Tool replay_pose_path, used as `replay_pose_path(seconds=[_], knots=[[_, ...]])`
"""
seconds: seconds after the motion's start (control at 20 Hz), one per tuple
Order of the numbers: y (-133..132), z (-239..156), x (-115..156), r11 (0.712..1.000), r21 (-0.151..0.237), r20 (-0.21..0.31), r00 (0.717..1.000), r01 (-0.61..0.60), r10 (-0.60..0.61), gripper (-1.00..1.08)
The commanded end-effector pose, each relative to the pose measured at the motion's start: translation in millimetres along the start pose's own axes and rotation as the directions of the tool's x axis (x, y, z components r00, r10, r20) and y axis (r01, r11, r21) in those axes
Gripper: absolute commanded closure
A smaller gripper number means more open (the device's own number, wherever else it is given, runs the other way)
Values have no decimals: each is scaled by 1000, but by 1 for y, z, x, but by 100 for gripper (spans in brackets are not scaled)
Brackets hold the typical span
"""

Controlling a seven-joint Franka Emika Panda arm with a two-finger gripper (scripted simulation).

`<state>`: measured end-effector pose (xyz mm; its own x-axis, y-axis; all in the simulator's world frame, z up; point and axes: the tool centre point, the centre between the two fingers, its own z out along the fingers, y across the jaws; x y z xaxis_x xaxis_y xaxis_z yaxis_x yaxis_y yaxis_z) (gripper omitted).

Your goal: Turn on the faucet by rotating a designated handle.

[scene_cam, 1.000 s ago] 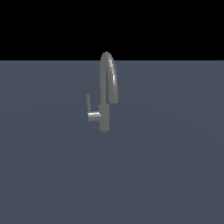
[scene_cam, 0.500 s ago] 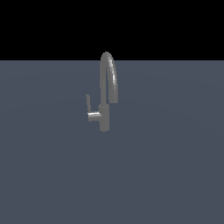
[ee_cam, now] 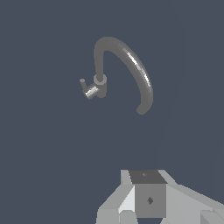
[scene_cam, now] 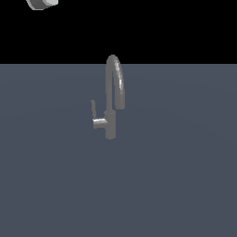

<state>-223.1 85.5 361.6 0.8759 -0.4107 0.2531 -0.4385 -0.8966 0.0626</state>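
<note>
The faucet (scene_cam: 110,115) stands upright in the middle of the flat dark surface in the exterior view, its gooseneck spout (scene_cam: 118,78) arching over towards the exterior view's right. The handle (scene_cam: 93,110) is a thin lever pointing up from a short stub (scene_cam: 99,123) on the side of the body facing the exterior view's left. From above, the wrist view shows the faucet (ee_cam: 101,83), its handle (ee_cam: 82,84) and its spout (ee_cam: 135,70). My gripper (ee_cam: 148,200) shows only partly at the picture's edge, well apart from the faucet and touching nothing. Its fingers are not clear.
A grey-white piece of the arm (scene_cam: 41,3) pokes in at the upper edge of the exterior view, high above and to the left of the faucet. The dark slate surface (scene_cam: 176,185) stretches flat all around the tap.
A piece of the arm has come into the exterior view at its upper left edge. The faucet and its handle have not moved.
</note>
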Motion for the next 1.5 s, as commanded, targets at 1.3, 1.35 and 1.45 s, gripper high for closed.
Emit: replay_pose_path(seconds=[1.3,1.35,1.45], knots=[[-79,104,25,925,-64,-226,908,-375,353,108],[-81,107,27,920,-64,-233,903,-386,362,108],[-85,113,30,911,-65,-246,892,-407,380,108]])
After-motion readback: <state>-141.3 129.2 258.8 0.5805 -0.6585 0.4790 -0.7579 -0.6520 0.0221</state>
